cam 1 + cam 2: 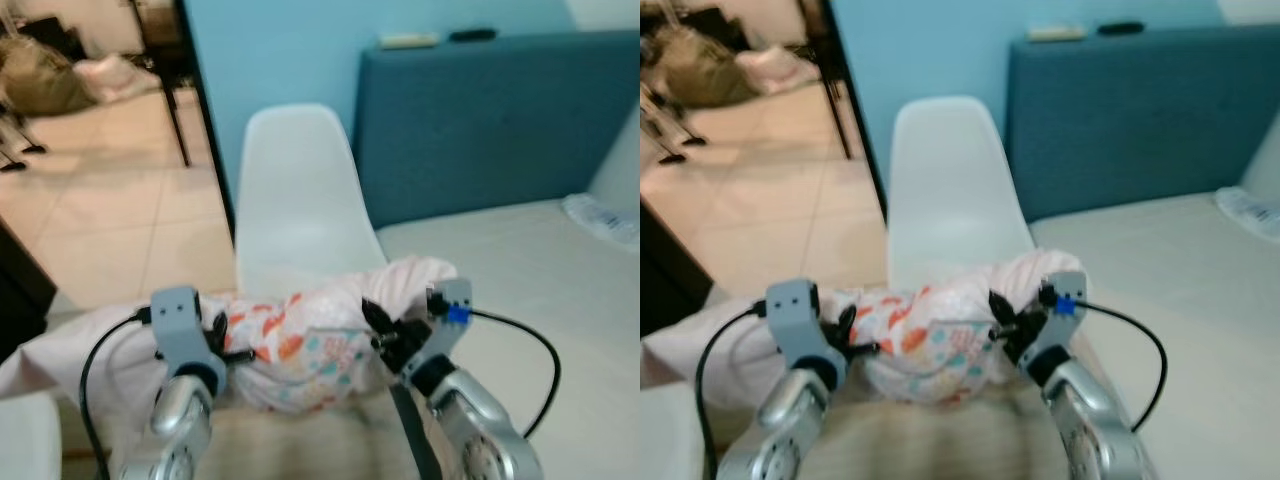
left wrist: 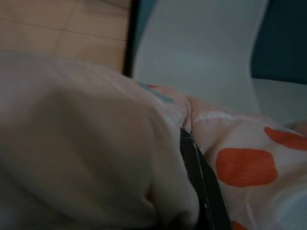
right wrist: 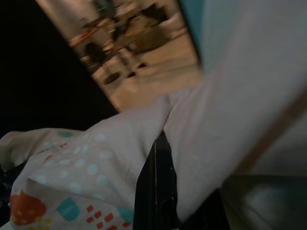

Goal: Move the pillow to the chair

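The pillow [image 1: 310, 345], pale pink with orange and teal patterns, hangs bunched between my two grippers just above the front of the white chair [image 1: 295, 195]. My left gripper [image 1: 228, 340] is shut on the pillow's left end, its fabric pinched against one black finger [image 2: 199, 179] in the left wrist view. My right gripper [image 1: 383, 335] is shut on the pillow's right end, where cloth folds over a dark finger [image 3: 156, 191] in the right wrist view. The chair seat is mostly hidden under the pillow.
A bed [image 1: 540, 300] with a blue headboard [image 1: 490, 120] lies to the right of the chair. A blue wall [image 1: 280, 50] stands behind it. Tiled floor [image 1: 110, 200] and dark furniture legs [image 1: 175, 110] show through the doorway at left.
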`<state>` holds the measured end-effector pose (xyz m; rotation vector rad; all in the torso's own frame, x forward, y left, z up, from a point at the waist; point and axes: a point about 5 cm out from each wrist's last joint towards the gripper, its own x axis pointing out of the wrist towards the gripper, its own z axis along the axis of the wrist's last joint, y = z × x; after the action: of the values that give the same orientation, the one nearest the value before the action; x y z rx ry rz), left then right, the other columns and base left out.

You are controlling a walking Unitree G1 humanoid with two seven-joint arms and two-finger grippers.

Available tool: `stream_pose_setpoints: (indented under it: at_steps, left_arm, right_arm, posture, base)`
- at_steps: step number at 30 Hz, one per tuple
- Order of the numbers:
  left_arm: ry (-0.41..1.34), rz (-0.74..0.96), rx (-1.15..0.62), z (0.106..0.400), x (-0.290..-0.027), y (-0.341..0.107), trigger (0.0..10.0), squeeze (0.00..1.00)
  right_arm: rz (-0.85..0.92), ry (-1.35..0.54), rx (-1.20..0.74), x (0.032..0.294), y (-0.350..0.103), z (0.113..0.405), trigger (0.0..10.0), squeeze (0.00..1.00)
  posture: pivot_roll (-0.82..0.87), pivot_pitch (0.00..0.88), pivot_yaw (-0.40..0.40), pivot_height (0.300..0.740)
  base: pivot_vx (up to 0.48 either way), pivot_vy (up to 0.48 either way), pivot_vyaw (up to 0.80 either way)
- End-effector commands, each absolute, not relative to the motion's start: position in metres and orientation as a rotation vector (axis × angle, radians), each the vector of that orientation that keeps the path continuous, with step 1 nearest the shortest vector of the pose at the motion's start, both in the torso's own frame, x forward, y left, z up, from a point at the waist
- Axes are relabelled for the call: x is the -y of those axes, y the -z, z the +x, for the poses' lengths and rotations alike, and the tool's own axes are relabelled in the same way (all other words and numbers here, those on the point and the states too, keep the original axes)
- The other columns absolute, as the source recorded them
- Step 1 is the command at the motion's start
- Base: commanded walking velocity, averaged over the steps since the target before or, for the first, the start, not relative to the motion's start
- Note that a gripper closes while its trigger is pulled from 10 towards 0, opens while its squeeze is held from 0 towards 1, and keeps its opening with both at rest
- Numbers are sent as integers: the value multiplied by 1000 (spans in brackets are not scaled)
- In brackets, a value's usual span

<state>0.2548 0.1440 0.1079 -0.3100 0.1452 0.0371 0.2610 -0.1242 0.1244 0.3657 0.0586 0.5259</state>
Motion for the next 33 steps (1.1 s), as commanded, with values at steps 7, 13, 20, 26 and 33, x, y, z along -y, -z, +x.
stream_pose_setpoints:
  at_steps: [7,13,20,26,33]
  left_arm:
    - [-23,-311,-84,257,-140,-121,10000,0]
    - [-33,-306,-87,257,-141,-121,10000,0]
    - [-36,-304,-92,257,-142,-121,10000,0]
    - [-33,-306,-97,257,-142,-120,10000,0]
    - [-27,-307,-105,257,-140,-119,10000,0]
  right_arm:
    - [369,-598,-48,118,-129,261,10000,0]
    - [365,-596,-47,119,-130,263,10000,0]
    - [364,-594,-52,119,-128,262,10000,0]
    - [364,-592,-54,119,-128,263,10000,0]
    - [364,-589,-58,118,-127,263,10000,0]
  posture:
    - [-22,37,5,740]
    - [-20,42,7,740]
    - [-20,47,10,740]
    - [-17,49,12,740]
    - [-16,52,12,740]
  base:
    - [0,0,742]
    - [0,0,742]
    - [0,0,741]
    - [0,0,738]
    - [0,0,738]
